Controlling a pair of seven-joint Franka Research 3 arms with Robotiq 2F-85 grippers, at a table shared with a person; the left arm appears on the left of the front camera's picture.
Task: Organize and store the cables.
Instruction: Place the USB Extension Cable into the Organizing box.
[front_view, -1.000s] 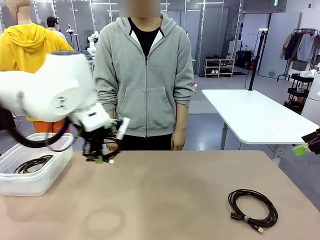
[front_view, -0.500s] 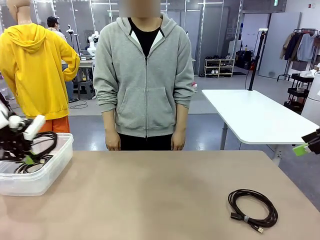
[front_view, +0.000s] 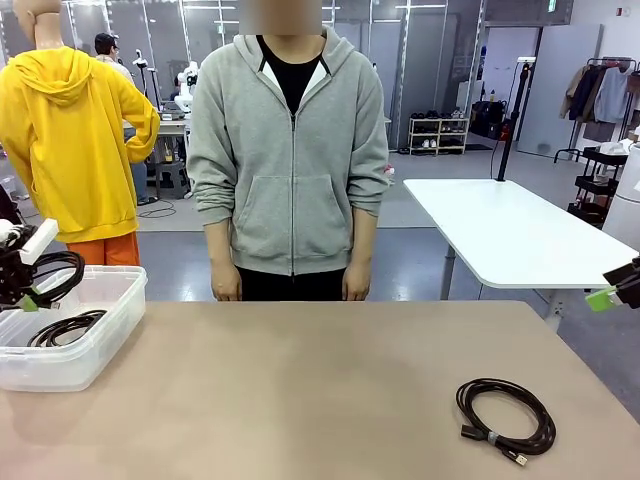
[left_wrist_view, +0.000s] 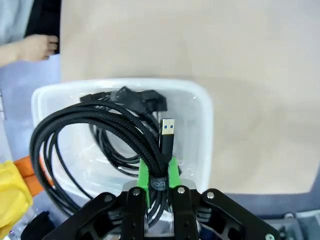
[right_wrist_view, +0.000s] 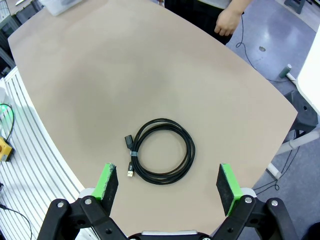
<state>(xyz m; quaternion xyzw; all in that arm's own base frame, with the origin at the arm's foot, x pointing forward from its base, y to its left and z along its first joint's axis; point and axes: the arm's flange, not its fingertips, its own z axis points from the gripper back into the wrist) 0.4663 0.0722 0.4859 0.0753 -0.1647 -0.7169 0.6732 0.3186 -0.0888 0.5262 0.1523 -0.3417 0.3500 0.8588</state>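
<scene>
Three cables show in all: one coil (front_view: 58, 275) pinched between the pressed-together green pads (left_wrist_view: 144, 176) of the left gripper (front_view: 22, 290) at the left edge of the front view, one coil (front_view: 66, 327) lying inside the clear bin (front_view: 75, 365) at the lower left, and one coil (front_view: 505, 418) flat on the table (front_view: 320, 390) at the lower right. In the left wrist view the held coil (left_wrist_view: 95, 125) hangs above the bin (left_wrist_view: 202, 125), its plug (left_wrist_view: 166, 135) pointing up. The right gripper (right_wrist_view: 167, 182) stands spread wide, high up, off to the right of the third coil (right_wrist_view: 161, 151). One person's two hands (front_view: 226, 285) hang at the table's far edge.
</scene>
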